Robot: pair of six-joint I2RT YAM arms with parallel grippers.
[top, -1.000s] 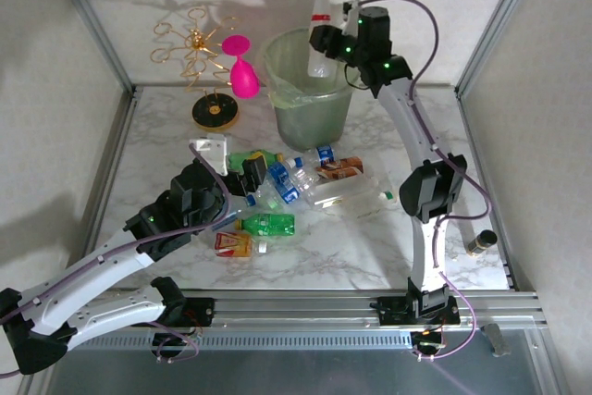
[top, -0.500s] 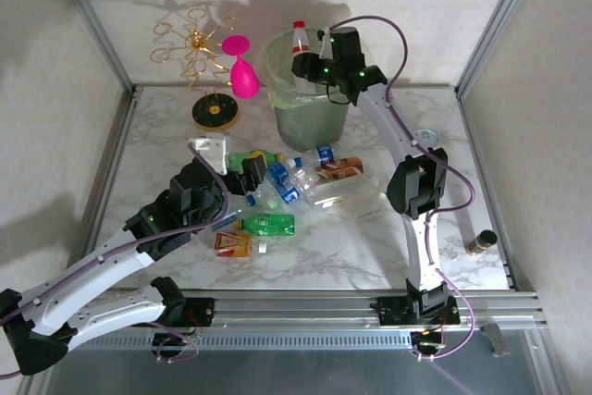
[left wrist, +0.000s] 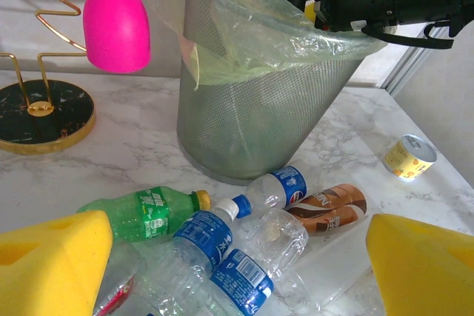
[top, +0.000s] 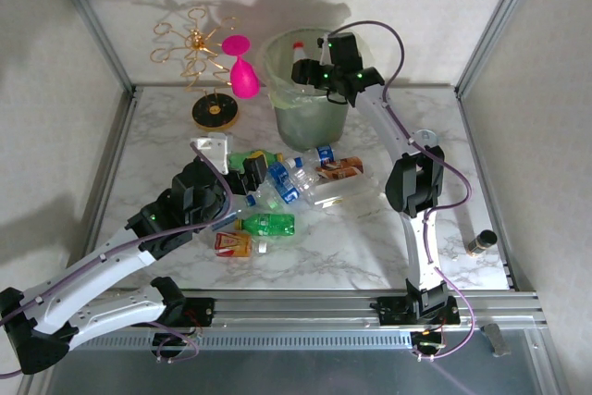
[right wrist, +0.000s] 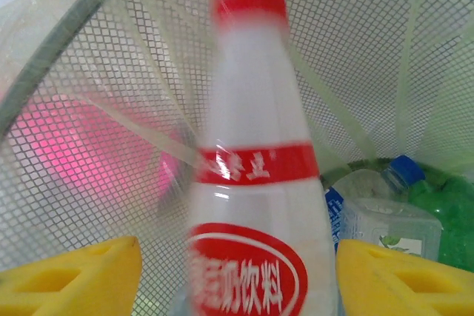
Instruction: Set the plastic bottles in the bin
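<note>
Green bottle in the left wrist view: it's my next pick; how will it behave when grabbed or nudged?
The green bottle lies on its side on smooth marble table, so probably rolls. It looks empty and thin-walled: likely light, easily dented.

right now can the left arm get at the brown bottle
Probably yes: the brown bottle lies uncovered at the pile's far side, ahead of the open jaws, though blue-label bottles lie nearer.

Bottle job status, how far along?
Done: a blue-capped bottle and a green bottle lie in the bin. In hand: a red-capped bottle sits between the open right gripper jaws, inside the bin. Left: a pile of bottles on the table by the open left gripper.
</note>
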